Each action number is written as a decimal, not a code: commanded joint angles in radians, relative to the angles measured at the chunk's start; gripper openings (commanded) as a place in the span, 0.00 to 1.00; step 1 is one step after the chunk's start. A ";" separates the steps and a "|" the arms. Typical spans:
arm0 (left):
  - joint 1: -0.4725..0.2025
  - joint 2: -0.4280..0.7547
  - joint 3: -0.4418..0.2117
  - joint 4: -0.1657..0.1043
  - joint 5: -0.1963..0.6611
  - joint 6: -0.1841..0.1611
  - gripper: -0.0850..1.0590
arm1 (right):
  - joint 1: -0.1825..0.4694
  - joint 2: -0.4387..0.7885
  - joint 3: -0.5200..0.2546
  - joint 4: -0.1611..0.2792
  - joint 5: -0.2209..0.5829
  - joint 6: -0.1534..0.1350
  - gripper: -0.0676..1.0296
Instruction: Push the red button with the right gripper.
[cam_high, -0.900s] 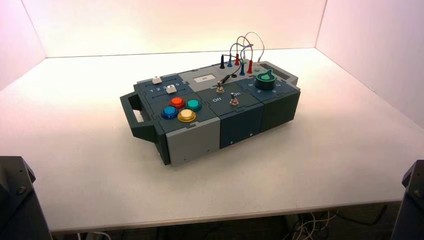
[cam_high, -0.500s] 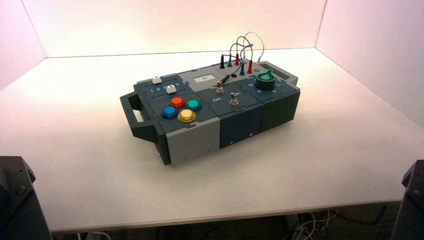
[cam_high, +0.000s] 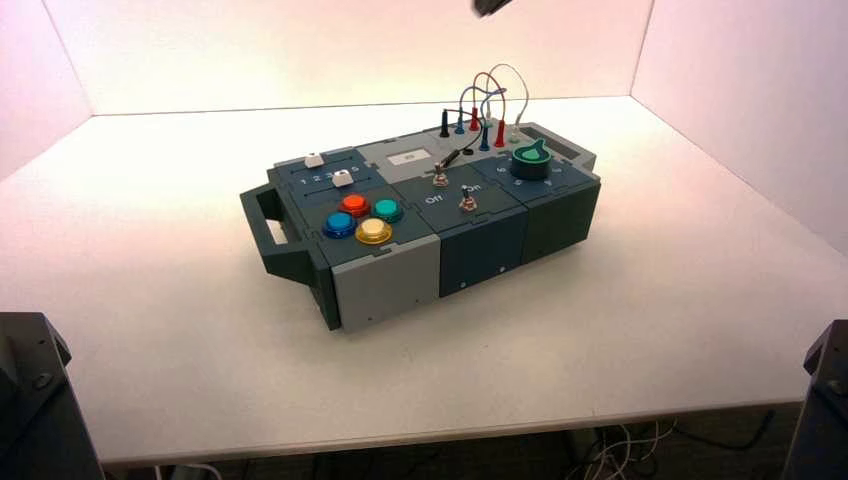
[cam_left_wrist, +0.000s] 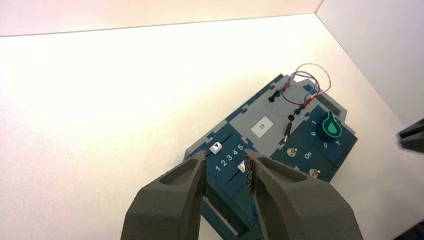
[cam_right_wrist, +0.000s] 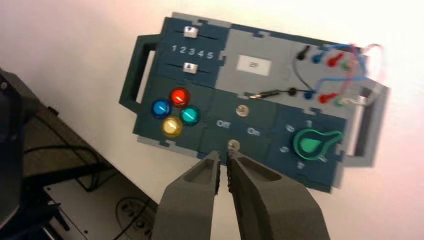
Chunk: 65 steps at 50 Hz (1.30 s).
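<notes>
The red button glows among four round buttons on the box's left front; it also shows in the right wrist view. My right gripper hangs high over the box's front edge, apart from the button, its fingers together with only a thin slit between them and nothing held. A dark tip of it shows at the top edge of the high view. My left gripper is open and empty, high over the box's handle end.
Blue, yellow and green buttons ring the red one. Behind them lie two sliders. To the right are two toggle switches, a green knob and plugged wires. The box stands angled on a white table.
A dark gripper tip has come into the top edge of the high view. The box and its parts have not moved.
</notes>
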 joint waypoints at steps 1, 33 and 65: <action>0.028 -0.003 -0.021 0.006 -0.035 0.002 0.45 | 0.025 0.035 -0.054 0.021 -0.012 0.003 0.07; 0.127 -0.012 -0.037 0.012 -0.054 0.034 0.45 | 0.109 0.301 -0.147 0.078 -0.043 0.005 0.04; 0.129 -0.009 -0.051 0.008 -0.046 0.031 0.45 | 0.130 0.494 -0.242 0.080 -0.021 -0.006 0.04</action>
